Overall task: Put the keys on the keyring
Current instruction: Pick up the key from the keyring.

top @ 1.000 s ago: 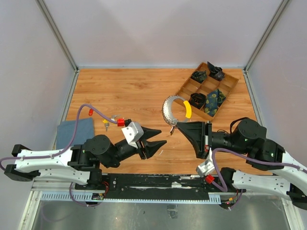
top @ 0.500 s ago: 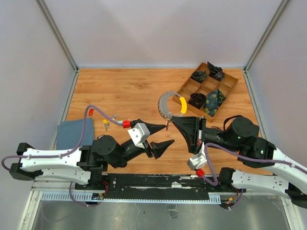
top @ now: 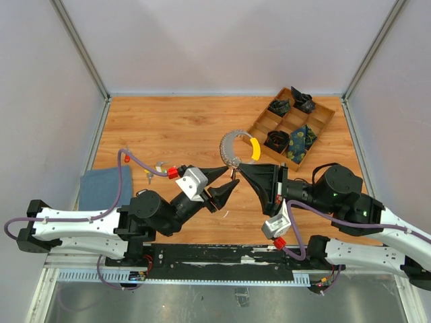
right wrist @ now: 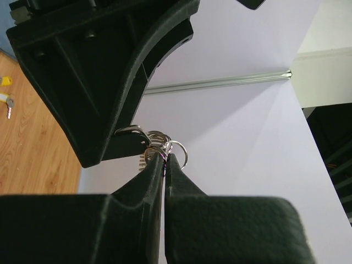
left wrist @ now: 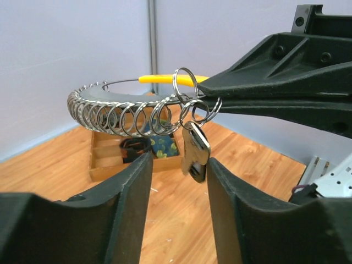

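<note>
The keyring (top: 236, 144) is a silver loop with a yellow sleeve (top: 255, 149) and many small rings strung on it. My right gripper (top: 240, 169) is shut on its near end and holds it above the table. In the left wrist view the keyring (left wrist: 124, 113) arcs left from the right gripper's tip (left wrist: 204, 94), and one silver key (left wrist: 195, 149) hangs from a small ring. My left gripper (left wrist: 179, 160) is open with this key between its fingertips, close to the right finger. The right wrist view shows the fingers pinching the rings (right wrist: 165, 147). Three loose keys (top: 149, 176) lie at the left.
A wooden compartment tray (top: 316, 125) with dark fabric bundles stands at the back right, just behind the keyring. A blue cloth (top: 101, 187) lies at the left edge. Grey walls close in the left, right and far sides.
My left gripper has moved forward and right up to the keyring, and its jaws are now around the hanging key. My right gripper has carried the keyring a little left.
</note>
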Available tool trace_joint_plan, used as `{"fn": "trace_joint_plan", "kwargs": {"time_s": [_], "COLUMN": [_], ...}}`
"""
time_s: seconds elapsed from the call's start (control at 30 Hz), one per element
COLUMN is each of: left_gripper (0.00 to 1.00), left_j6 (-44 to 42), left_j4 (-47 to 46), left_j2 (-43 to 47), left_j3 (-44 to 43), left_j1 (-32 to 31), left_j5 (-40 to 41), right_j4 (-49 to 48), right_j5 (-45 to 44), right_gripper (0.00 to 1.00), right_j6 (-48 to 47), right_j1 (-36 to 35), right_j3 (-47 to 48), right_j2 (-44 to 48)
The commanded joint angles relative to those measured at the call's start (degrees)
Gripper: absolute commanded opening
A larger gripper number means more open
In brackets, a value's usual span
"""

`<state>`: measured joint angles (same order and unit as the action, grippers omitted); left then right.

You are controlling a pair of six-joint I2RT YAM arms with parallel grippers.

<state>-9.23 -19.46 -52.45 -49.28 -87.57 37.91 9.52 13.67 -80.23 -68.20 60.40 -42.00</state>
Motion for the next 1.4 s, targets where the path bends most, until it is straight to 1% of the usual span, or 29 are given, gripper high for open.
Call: {"fn": "trace_joint_plan", "kwargs": {"time_s": [0.0, 0.27, 0.43, 0.47, 0.73, 1.03, 1.13, 1.2, 1.3, 1.37], "left_gripper": [0.46, 0.19, 0.02, 0.01, 0.01, 0.01, 0.01, 0.0, 0.0, 0.01], "left_j6": [-1.6, -1.5, -0.2, 0.1, 2.9, 3.9, 4.2, 4.3, 4.8, 5.0], "left_j4": [-5.4, -6.1, -4.3, -3.8, 0.4, 2.7, 3.5, 4.4, 6.9, 9.7], "left_j2": [0.4, 1.1, 1.8, 2.0, 2.7, 3.4, 3.1, 3.0, 2.9, 3.0], "left_j3": [0.5, 0.4, 0.3, 0.2, 0.4, 0.6, 0.3, -0.1, -1.4, -3.1], "left_j1": [-0.1, -0.1, -0.1, -0.1, -0.1, -0.1, -0.1, -0.1, -0.1, -0.1], "left_j5": [2.1, 0.5, -0.5, -0.7, -2.4, -2.8, -2.9, -2.9, -2.9, -3.2], "right_j4": [-3.8, -3.8, -3.9, -3.9, -4.1, -5.6, -6.3, -5.1, -3.4, -3.5], "right_j5": [-0.6, -2.1, -3.7, -4.3, -8.6, -11.5, -12.1, -11.9, -11.8, -12.2], "right_gripper": [0.01, 0.01, 0.01, 0.0, 0.0, 0.01, 0.01, 0.01, 0.05, 0.1], "right_j6": [1.2, 1.2, 0.9, 0.8, -0.6, 0.5, 3.5, 6.7, 11.3, 14.1], "right_j1": [-0.9, -1.1, -1.1, -1.1, -1.1, -1.1, -1.1, -1.1, -1.1, -1.1], "right_j3": [-0.5, -1.1, -1.2, -1.2, -1.1, -1.1, -0.8, 0.3, 1.7, 1.7], "right_j2": [0.2, 0.4, 0.4, 0.4, -0.2, -0.9, -1.3, -1.8, -2.4, -2.5]}}
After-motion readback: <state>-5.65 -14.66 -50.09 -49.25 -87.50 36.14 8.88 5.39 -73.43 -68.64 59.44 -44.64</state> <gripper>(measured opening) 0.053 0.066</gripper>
